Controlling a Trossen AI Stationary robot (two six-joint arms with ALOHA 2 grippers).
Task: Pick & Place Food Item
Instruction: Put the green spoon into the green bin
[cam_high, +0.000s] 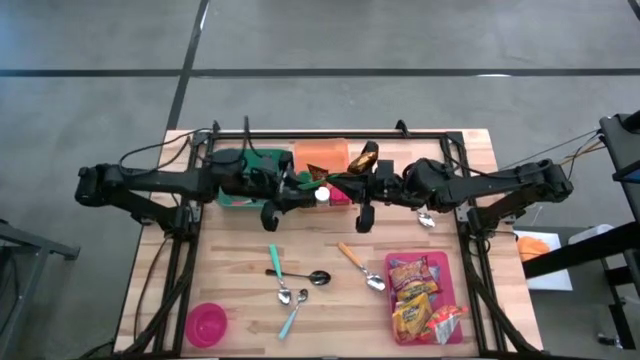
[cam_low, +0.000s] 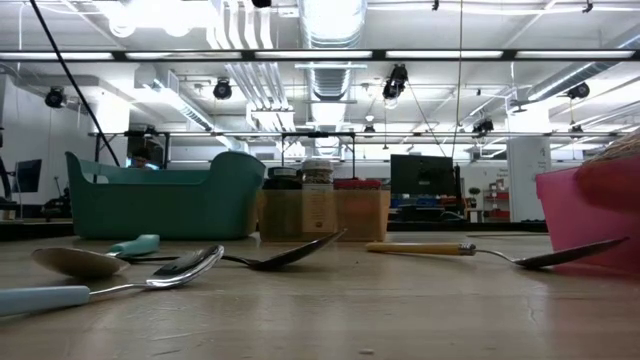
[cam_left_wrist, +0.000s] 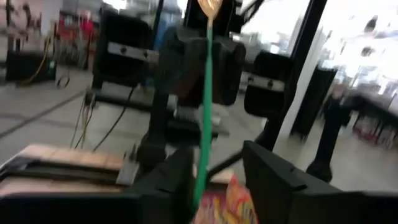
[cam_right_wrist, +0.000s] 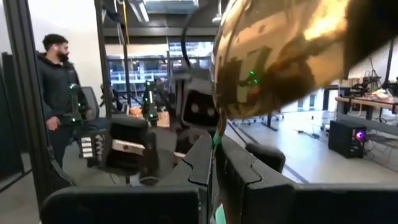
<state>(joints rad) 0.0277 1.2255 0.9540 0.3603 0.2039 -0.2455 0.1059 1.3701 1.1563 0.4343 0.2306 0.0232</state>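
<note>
High view: the left gripper (cam_high: 278, 197) and the right gripper (cam_high: 360, 190) meet above the surface (cam_high: 240, 290) near the teal bin (cam_high: 236, 195) and orange bin (cam_high: 322, 155); a pink tray (cam_high: 455, 290) holds snack packets (cam_high: 415, 295).
Right wrist view: the right gripper, pressed together, pinches a green-handled spoon with a gold bowl.
Left wrist view: the left gripper's fingers (cam_left_wrist: 273, 180) are spread.

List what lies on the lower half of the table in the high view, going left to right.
Pink bowl → teal-handled spoons → dark spoon → wooden-handled spoon → pink tray holding snack packets.
</note>
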